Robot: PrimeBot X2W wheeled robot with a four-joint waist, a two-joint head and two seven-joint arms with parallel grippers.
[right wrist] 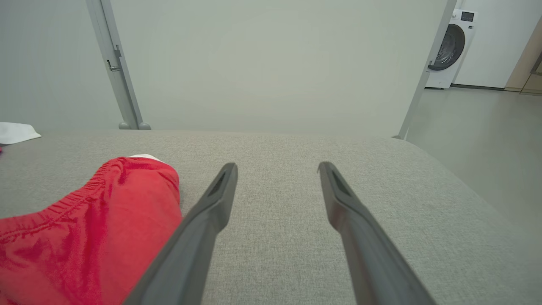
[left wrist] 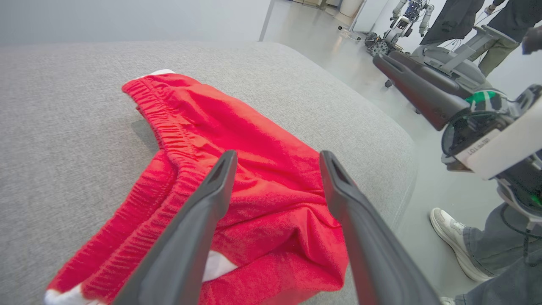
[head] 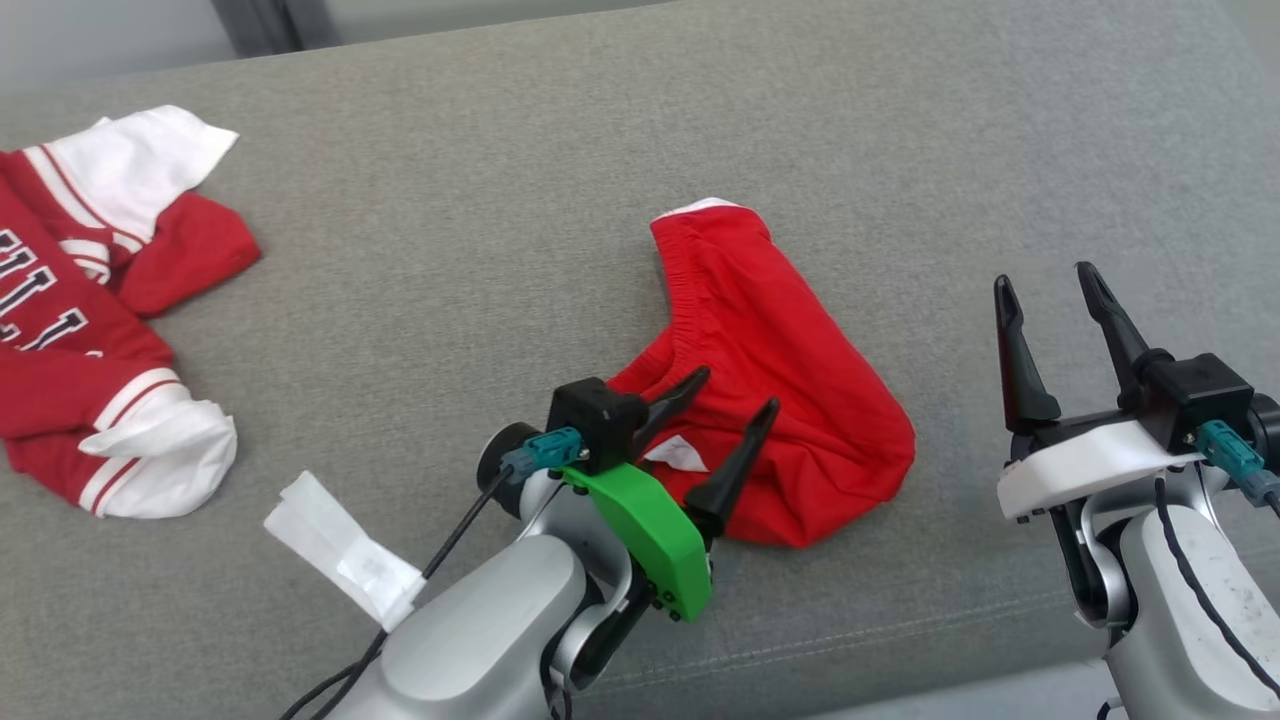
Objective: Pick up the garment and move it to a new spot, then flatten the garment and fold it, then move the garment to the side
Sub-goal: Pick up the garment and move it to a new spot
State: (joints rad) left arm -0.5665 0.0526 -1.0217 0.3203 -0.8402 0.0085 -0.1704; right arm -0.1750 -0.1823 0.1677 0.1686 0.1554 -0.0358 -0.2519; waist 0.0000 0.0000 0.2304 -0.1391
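NOW | my left gripper [head: 738, 388] spread over bunched garment [head: 800, 340], pinching nothing; my right gripper [head: 1043, 275] spread, aside, likely leaving room

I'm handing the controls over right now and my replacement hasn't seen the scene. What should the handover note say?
Left gripper: open, over the near edge of the shorts, holding nothing.
Right gripper: open, over bare cushion to the right of the shorts.
Shorts: bunched mid-cushion, waistband curled, not flat.
Done: no fold yet; whether they were already moved cannot be told.
Left: flatten, fold, move aside. A red-and-white jersey lies at the far left.
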